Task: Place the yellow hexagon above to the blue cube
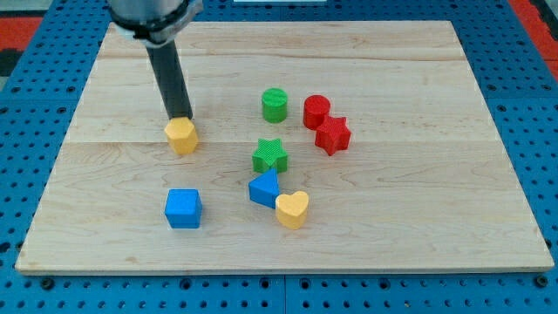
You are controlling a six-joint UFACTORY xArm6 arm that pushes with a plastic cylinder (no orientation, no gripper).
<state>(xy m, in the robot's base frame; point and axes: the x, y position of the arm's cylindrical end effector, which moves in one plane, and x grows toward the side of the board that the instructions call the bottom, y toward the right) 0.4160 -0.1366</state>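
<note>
The yellow hexagon [181, 136] lies on the wooden board left of the middle. The blue cube [183, 208] lies straight below it in the view, a clear gap apart. My tip [179, 118] touches the top edge of the yellow hexagon, with the dark rod rising up and to the left from there.
A green cylinder [275, 105], a red cylinder [316, 112] and a red star [332, 135] lie right of the middle. A green star [270, 156], a blue triangle [264, 187] and a yellow heart [292, 209] sit below them. The board [418, 218] rests on a blue pegboard.
</note>
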